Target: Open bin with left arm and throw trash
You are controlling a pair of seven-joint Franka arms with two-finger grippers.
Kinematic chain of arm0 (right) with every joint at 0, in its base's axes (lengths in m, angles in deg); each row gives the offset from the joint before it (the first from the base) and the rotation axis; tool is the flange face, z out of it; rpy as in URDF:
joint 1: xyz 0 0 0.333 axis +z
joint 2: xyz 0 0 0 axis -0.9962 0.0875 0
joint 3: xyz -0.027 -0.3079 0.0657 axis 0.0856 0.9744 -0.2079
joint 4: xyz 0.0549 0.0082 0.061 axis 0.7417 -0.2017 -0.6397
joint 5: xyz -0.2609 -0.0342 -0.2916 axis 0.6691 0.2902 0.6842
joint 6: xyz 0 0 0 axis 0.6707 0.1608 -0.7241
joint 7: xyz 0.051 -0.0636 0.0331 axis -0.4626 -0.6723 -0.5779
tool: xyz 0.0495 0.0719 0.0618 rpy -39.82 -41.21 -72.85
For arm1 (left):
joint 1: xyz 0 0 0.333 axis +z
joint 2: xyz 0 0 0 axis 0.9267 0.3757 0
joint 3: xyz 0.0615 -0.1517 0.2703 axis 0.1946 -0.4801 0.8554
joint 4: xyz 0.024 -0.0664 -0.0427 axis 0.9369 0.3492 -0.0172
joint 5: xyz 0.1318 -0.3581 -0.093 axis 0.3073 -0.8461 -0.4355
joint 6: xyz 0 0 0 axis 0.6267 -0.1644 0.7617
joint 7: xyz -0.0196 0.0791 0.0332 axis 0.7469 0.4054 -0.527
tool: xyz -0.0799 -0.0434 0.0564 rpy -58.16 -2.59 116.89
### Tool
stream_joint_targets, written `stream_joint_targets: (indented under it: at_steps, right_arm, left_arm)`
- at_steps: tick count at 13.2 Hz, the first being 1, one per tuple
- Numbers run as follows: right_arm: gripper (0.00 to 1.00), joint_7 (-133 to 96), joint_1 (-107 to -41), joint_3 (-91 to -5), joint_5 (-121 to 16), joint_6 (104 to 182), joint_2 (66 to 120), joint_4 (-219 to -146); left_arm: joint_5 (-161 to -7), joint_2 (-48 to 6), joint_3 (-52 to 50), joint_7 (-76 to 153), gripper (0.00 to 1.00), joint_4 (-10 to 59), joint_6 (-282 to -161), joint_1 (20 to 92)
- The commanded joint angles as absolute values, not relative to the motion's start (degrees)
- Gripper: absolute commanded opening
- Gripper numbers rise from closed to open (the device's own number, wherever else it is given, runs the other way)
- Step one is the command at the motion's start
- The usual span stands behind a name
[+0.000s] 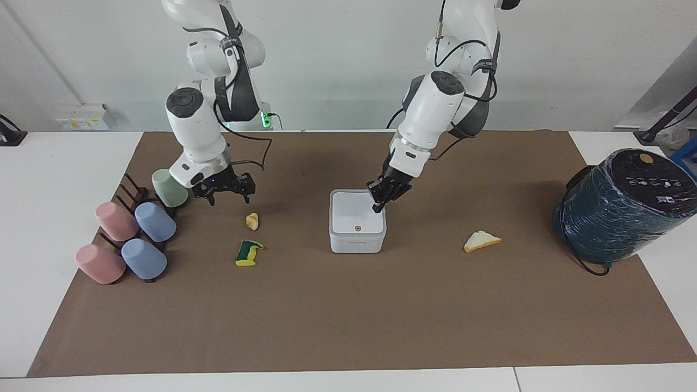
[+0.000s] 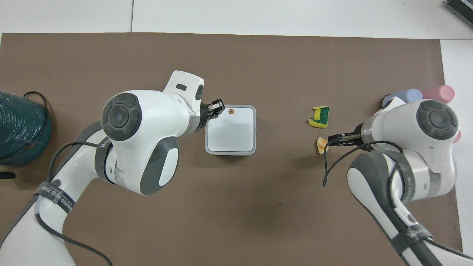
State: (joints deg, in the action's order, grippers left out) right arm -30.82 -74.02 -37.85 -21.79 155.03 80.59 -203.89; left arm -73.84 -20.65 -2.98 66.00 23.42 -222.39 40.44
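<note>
The bin (image 1: 357, 220) (image 2: 231, 129) is a small white square box in the middle of the brown mat, lid down, orange dot (image 2: 231, 111) on top. My left gripper (image 1: 377, 207) (image 2: 218, 107) is shut, empty, its tip low over the lid's edge at the left arm's end; whether it touches I cannot tell. My right gripper (image 1: 231, 195) (image 2: 334, 140) hangs open over the mat beside the pale yellow chunk (image 1: 251, 220) (image 2: 322, 145). The yellow-and-green sponge piece (image 1: 249, 253) (image 2: 319, 117) lies just farther out. The bread wedge (image 1: 482, 240) lies toward the left arm's end, hidden under the arm from overhead.
Pastel cups (image 1: 130, 234) (image 2: 402, 98) lie on a dark rack (image 1: 133, 190) at the right arm's end. A big dark-teal wrapped cylinder (image 1: 621, 207) (image 2: 18, 129) stands at the left arm's end. Brown mat (image 1: 348, 316) spreads farther from the robots.
</note>
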Motion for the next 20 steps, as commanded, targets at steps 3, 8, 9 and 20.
stream_joint_targets:
  at_steps: [3, 8, 9, 20]
  right_arm:
    - [1.0, -31.2, -73.4, -37.9, -23.1, 163.6, 83.4, -209.7]
    - [1.0, -32.4, -73.4, -37.9, -23.2, 167.3, 83.4, -212.3]
    - [1.0, -32.7, -73.3, -37.9, -23.2, 168.5, 83.5, -213.1]
    - [0.04, -36.4, -71.6, -37.9, -23.3, 169.8, 83.5, -213.6]
  left_arm:
    - [-74.9, -17.8, -2.1, 66.7, 0.0, 24.4, -227.3, 37.2]
    - [-74.9, -17.3, -2.1, 66.7, 0.0, 25.2, -227.1, 36.0]
    - [-74.9, -17.1, -2.1, 66.7, 0.0, 25.8, -227.2, 35.7]
    - [-74.8, -13.6, -1.9, 66.1, 0.0, 25.6, -228.0, 34.0]
